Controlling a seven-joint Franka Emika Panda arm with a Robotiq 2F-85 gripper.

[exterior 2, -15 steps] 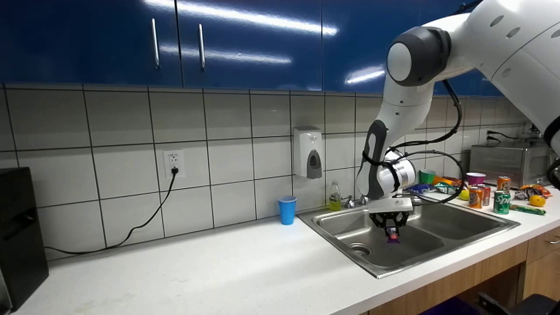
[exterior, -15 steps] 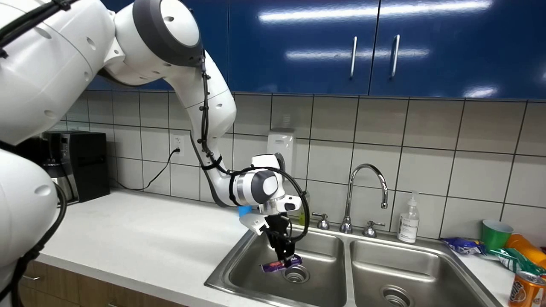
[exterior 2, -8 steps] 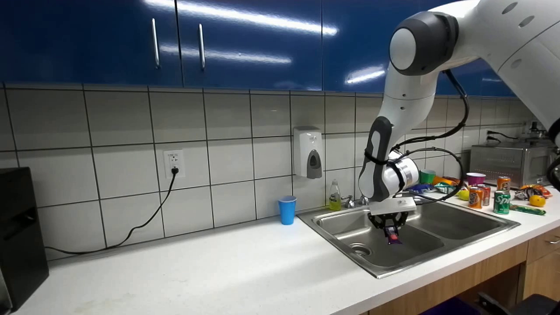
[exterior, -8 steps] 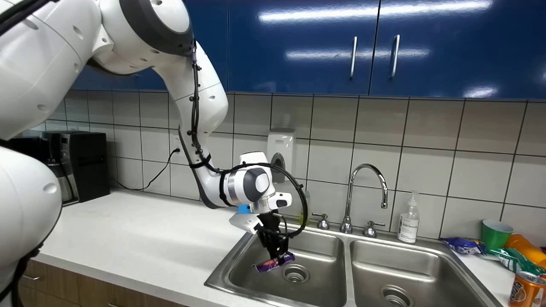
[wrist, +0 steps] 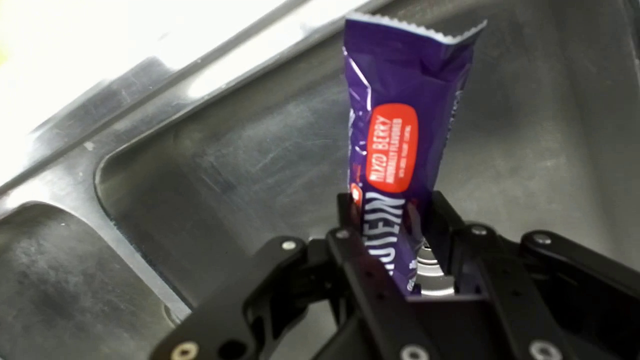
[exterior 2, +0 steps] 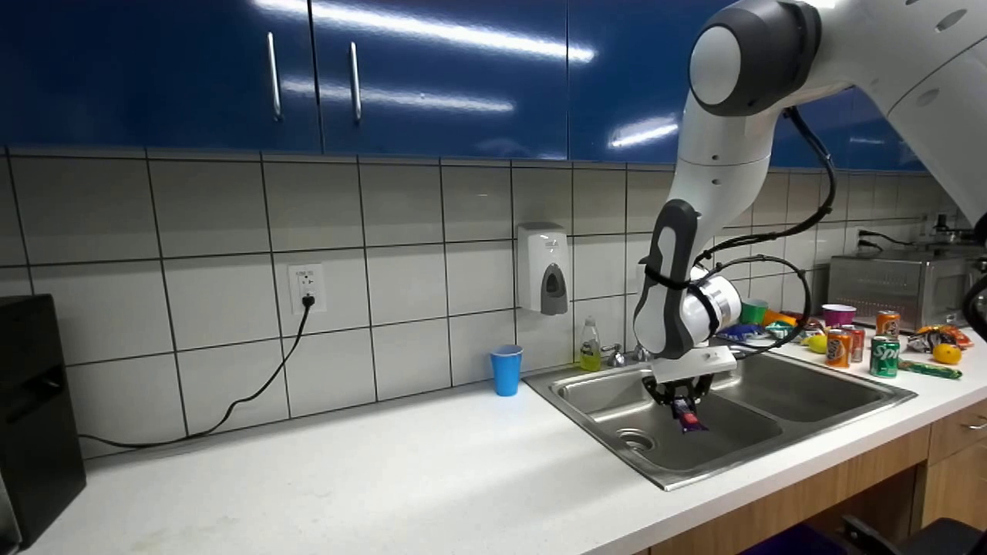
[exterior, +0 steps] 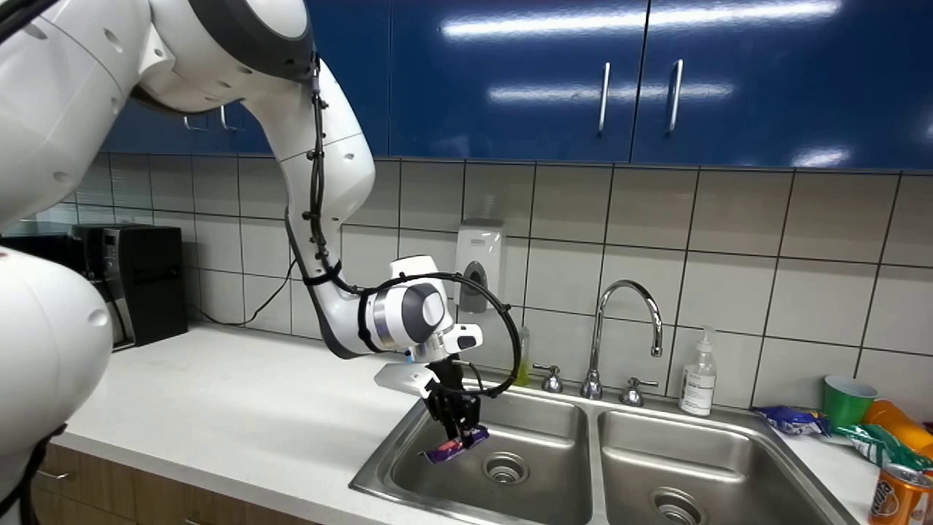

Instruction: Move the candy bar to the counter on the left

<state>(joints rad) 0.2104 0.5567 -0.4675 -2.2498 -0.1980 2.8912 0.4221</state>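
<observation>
Over the basin nearer the broad white worktop, held aloft: the candy bar, purple with a red label (mixed berry, going by the wrapper), apparently free of the steel. Clamped across its width in the tool, pressed on both long sides, with one crimped end jutting well past. Probably gripped so to suit the narrow span and keep that end free for setting down. Slanted in both exterior views, so perhaps apt to land on one end first. Not yet over the worktop; likely in need of a lift past the rim of the sink, then a leftward carry and a gentle lowering.

Farther out, on the worktop near the sink, a blue cup, best given a wide berth. Pale and plain as a surface, wood-coloured in front, broad enough, seemingly, to forgive a loose placement. Behind, a faucet, a wall-hung soap dispenser and pale, dark-grouted tiles; overhead, glossy blue cabinets.
</observation>
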